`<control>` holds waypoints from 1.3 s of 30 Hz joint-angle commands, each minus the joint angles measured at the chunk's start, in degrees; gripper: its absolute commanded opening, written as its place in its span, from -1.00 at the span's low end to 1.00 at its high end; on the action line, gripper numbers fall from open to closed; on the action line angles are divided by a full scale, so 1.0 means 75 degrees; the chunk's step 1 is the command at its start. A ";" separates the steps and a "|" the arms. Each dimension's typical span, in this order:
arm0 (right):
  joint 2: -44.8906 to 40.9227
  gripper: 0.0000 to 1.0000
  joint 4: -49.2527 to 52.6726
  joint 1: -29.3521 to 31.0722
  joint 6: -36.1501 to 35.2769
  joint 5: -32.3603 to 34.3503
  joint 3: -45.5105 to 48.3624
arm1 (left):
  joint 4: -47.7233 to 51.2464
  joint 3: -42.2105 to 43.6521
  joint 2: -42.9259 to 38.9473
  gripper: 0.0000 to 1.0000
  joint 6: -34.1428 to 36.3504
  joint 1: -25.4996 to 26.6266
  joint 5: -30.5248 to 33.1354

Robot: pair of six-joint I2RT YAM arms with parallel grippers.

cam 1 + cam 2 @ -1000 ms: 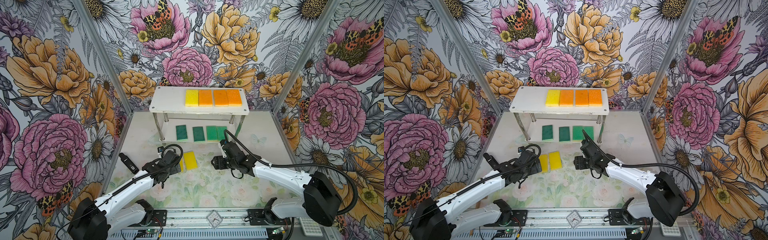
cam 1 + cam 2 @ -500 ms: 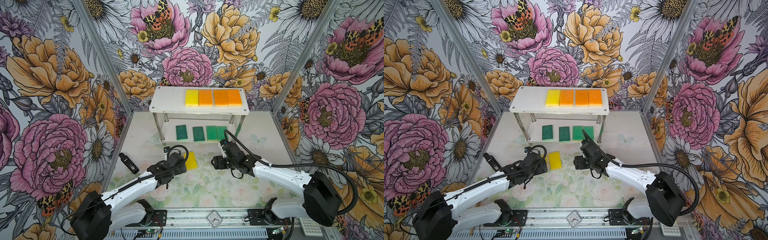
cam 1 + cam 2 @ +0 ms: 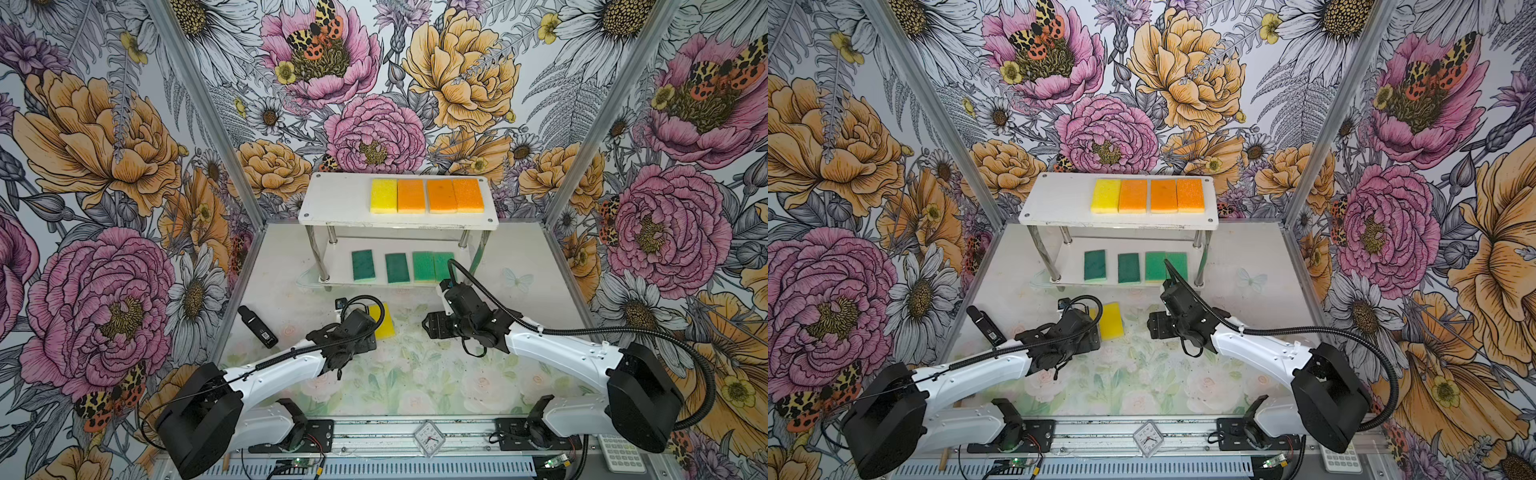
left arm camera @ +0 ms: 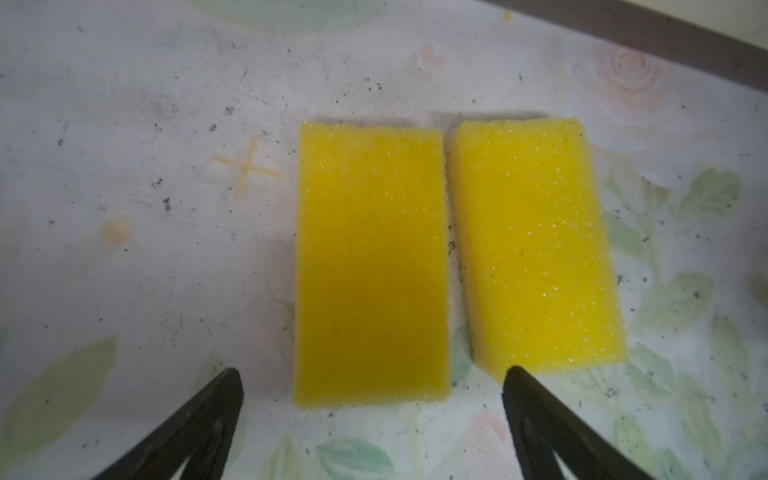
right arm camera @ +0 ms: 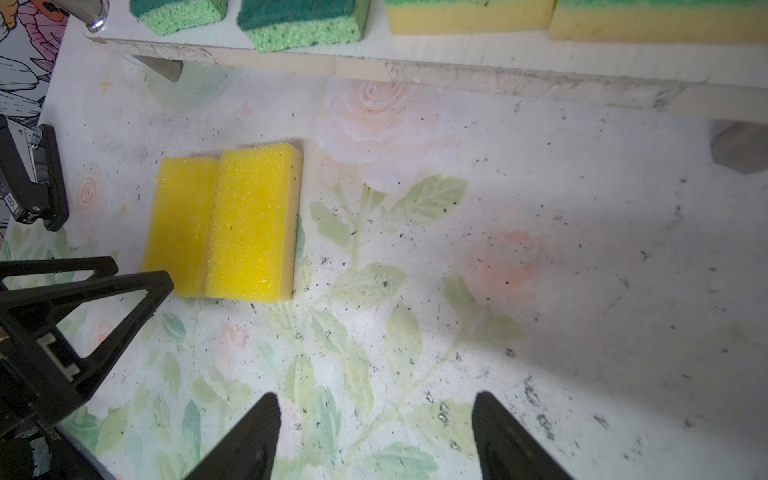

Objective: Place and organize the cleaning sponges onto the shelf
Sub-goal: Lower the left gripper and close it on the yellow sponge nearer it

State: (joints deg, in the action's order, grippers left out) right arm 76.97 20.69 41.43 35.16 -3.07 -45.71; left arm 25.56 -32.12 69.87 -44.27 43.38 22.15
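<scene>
Cleaning sponges (image 3: 426,195) sit sorted by colour on the shelf (image 3: 340,199); two yellow sponges (image 4: 370,266) lie on the surface (image 5: 540,291) at its six o'clock. The left gripper (image 4: 372,372) hangs over the nine-o'clock one, jaws wide to straddle it; the right gripper (image 5: 376,399), at three o'clock, has its jaws apart and empty.

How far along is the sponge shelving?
Done: four yellow and orange sponges line the top of the shelf, four green sponges its lower board. In hand: nothing; the open left gripper hovers at two yellow sponges on the table. Left: shelving those two.
</scene>
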 commanded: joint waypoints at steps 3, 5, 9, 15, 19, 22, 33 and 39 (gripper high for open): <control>0.0027 0.50 -0.0145 0.0054 0.0070 0.0079 -0.0012 | -0.0352 0.0155 0.0156 0.98 -0.0150 0.0069 0.0270; 0.0038 0.50 -0.0145 0.0054 0.0070 0.0075 -0.0013 | -0.0405 0.0166 0.0239 0.98 -0.0155 0.0081 0.0269; 0.0049 0.50 -0.0145 0.0054 0.0070 0.0063 -0.0022 | -0.0546 0.0198 0.0430 0.98 -0.0167 0.0076 0.0279; 0.0061 0.50 -0.0145 0.0054 0.0057 0.0057 -0.0043 | -0.0725 0.0146 0.0762 0.98 -0.0204 0.0077 0.0258; 0.0097 0.50 -0.0145 0.0054 0.0057 0.0037 -0.0066 | -0.0715 0.0034 0.1021 0.97 -0.0209 0.0078 0.0254; 0.0119 0.50 -0.0145 0.0054 0.0047 0.0033 -0.0066 | -0.0730 -0.0032 0.1169 0.89 -0.0194 0.0094 0.0212; 0.0173 0.50 -0.0151 0.0054 0.0044 0.0038 -0.0069 | -0.0774 -0.0154 0.1532 0.64 -0.0182 0.0082 0.0199; 0.0191 0.50 -0.0145 0.0054 0.0047 0.0051 -0.0069 | -0.0771 -0.0083 0.1516 0.50 -0.0191 0.0120 0.0243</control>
State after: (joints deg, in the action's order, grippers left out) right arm 77.76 20.67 41.43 35.14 -3.07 -45.71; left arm 20.23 -32.91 80.75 -45.06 43.70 24.32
